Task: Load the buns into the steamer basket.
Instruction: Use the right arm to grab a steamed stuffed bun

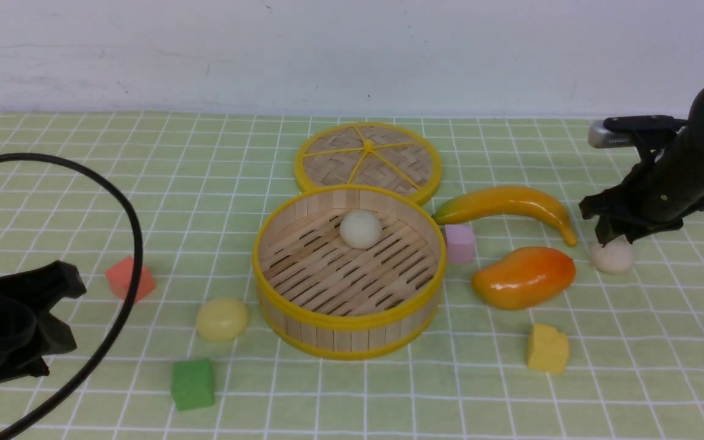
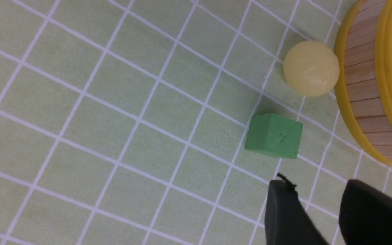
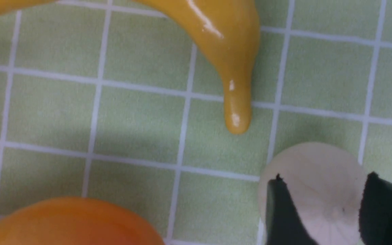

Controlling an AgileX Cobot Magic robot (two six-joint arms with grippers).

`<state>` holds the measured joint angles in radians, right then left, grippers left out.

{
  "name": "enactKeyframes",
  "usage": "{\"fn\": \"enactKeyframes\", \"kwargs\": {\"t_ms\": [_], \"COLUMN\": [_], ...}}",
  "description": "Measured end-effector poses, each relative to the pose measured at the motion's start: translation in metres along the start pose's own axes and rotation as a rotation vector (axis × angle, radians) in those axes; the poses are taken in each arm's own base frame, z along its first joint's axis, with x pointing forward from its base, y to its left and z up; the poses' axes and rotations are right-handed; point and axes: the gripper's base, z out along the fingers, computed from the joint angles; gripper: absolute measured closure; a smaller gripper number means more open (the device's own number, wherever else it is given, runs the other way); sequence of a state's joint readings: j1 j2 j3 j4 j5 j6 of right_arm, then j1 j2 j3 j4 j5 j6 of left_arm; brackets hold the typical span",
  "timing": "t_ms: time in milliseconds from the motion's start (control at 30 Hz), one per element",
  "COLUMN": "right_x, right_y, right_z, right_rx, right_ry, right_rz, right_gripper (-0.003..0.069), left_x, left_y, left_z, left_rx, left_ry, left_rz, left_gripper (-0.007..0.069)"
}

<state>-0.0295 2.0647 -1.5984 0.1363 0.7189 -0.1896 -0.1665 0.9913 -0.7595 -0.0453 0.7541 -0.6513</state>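
One bun (image 1: 360,229) already sits in the steamer basket (image 1: 349,322), the yellow bun (image 1: 222,318) lies just beside its wall near the left gripper (image 2: 318,194), spread and empty, and the right gripper (image 3: 325,183) straddles the third bun (image 1: 613,258) for a pickup, though it's not squeezing yet.

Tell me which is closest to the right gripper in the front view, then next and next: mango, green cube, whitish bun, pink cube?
Starting from the right gripper:
1. Whitish bun, right under it.
2. Mango, on its left.
3. Pink cube, beside the steamer basket.
4. Green cube, far over on the left, near the front.
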Motion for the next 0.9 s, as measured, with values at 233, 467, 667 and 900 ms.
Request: {"fn": "enactKeyframes", "kwargs": {"t_ms": [233,467,667,900], "right_x": [-0.003,0.003,0.005,0.007], "right_y": [-0.002,-0.003,-0.003,-0.003], "right_z": [0.001,0.011,0.014,0.018], "right_rx": [0.023,0.018,0.016,0.014], "right_ry": [-0.030,0.015,0.033,0.050], "right_rz": [0.004,0.057,0.061,0.063], "right_gripper": [0.0449,0.0446,0.0438,0.0563], "left_x": [0.000,0.000,0.000,0.000], "left_y": [0.000,0.000,0.000,0.000], "left_z": [0.000,0.000,0.000,0.000], "left_rx": [0.000,0.000,0.000,0.000], "left_ry": [0.000,0.000,0.000,0.000], "left_rz": [0.000,0.000,0.000,0.000], "left_gripper": [0.0386,0.0386,0.0386,0.0386]}}
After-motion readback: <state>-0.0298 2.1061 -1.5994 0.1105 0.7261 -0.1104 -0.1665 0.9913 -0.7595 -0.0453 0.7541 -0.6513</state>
